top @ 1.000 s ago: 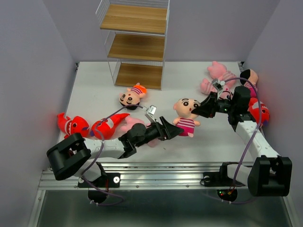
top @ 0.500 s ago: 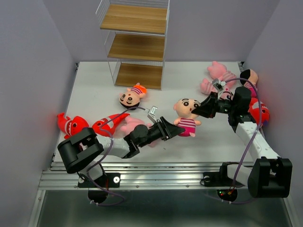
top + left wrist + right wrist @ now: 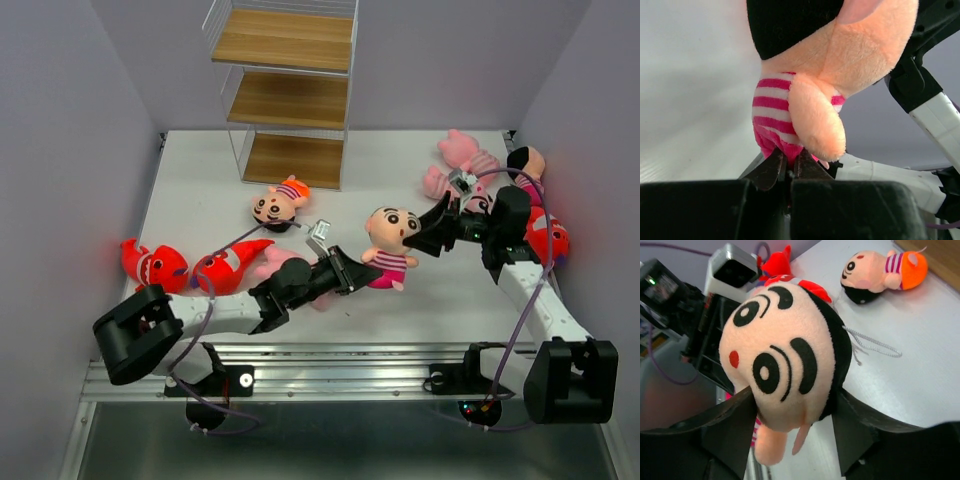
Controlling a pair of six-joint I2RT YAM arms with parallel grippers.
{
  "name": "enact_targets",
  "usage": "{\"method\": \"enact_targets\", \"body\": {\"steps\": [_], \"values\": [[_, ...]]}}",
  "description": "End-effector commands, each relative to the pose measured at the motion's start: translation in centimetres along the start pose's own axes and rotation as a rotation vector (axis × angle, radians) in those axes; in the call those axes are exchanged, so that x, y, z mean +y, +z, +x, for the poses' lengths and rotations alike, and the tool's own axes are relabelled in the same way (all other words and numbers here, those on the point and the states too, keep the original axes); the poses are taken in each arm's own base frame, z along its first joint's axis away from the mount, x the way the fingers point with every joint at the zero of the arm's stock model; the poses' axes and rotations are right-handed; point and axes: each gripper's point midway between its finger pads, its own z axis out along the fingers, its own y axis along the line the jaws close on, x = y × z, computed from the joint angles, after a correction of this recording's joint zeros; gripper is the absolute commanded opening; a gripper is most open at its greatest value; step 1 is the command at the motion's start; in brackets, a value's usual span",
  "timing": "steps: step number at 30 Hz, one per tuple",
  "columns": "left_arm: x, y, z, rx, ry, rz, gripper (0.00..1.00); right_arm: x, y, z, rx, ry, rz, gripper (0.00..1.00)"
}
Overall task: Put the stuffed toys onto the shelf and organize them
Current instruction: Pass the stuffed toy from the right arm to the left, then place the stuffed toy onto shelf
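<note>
A dark-haired doll (image 3: 392,232) in a pink striped outfit is held up above the table between my two grippers. My left gripper (image 3: 360,276) (image 3: 790,161) is shut on the doll's (image 3: 790,107) pink lower hem. My right gripper (image 3: 425,228) (image 3: 792,392) stands open, its jaws spread to either side of the doll's head (image 3: 782,360). The shelf (image 3: 290,95) stands at the back with bare wooden boards. A second doll (image 3: 278,206) (image 3: 885,267) lies in front of it. Two red sharks (image 3: 150,262) (image 3: 228,266) and a pink animal (image 3: 280,260) lie at the left.
More toys crowd the right edge: pink animals (image 3: 456,165), a doll (image 3: 528,160) and a red shark (image 3: 550,238) beside the right arm. A white cord (image 3: 872,346) trails from the held doll's head. Walls close in on both sides.
My left gripper has shut on the doll's pink hem. My right gripper's jaws have spread apart around the head. The doll has shifted slightly up and left.
</note>
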Motion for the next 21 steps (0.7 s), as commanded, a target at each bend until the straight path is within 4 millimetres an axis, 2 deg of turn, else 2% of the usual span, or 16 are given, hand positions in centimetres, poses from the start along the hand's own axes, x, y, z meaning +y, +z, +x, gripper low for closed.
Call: {"method": "enact_targets", "body": {"steps": [1,2,3,4,5,7,8,10,11,15,17,19,20,21], "values": [[-1.2,-1.0,-3.6,-0.071,0.237,-0.151,0.0,0.2,0.0,-1.4,-0.035,-0.109,0.042,0.79],[-1.1,-1.5,-4.3,-0.08,0.279,-0.187,0.0,0.1,0.0,-1.5,-0.04,-0.11,0.055,0.87],[-1.4,-1.9,-5.9,-0.117,0.352,-0.23,0.0,-0.4,-0.1,-1.7,-0.05,-0.113,0.092,1.0],[-1.8,-2.7,-7.1,-0.135,0.385,-0.26,0.0,-0.5,-0.1,-1.9,-0.055,-0.115,0.106,1.0],[0.8,-4.2,-7.8,-0.107,0.416,-0.394,0.0,-0.7,-0.2,-2.0,-0.059,-0.12,0.118,1.0],[0.2,-6.0,-10.4,-0.139,0.474,-0.444,0.0,-0.9,-0.3,-2.1,-0.063,-0.13,0.138,1.0],[1.6,-7.4,-11.9,-0.149,0.481,-0.516,0.0,-0.9,-0.3,-2.1,-0.064,-0.136,0.143,1.0],[2.2,-9.2,-13.5,-0.151,0.495,-0.558,0.0,-1.2,-0.4,-2.1,-0.065,-0.141,0.16,1.0],[3.0,-10.9,-15.5,-0.177,0.518,-0.617,0.0,-1.3,-0.4,-2.1,-0.065,-0.141,0.165,1.0],[4.6,-13.9,-18.0,-0.162,0.586,-0.738,0.0,-1.6,-0.4,-1.9,-0.056,-0.141,0.168,1.0],[5.6,-14.4,-18.4,-0.122,0.615,-0.789,0.0,-1.7,-0.4,-1.9,-0.054,-0.136,0.173,1.0],[6.0,-15.2,-19.8,-0.109,0.672,-0.849,0.0,-1.8,-0.3,-1.8,-0.052,-0.135,0.175,1.0],[7.1,-15.6,-20.0,-0.079,0.678,-0.903,0.0,-1.9,-0.4,-1.8,-0.051,-0.135,0.177,1.0],[7.0,-16.0,-21.1,-0.082,0.716,-0.933,0.0,-1.9,-0.4,-1.7,-0.05,-0.134,0.177,1.0]]}}
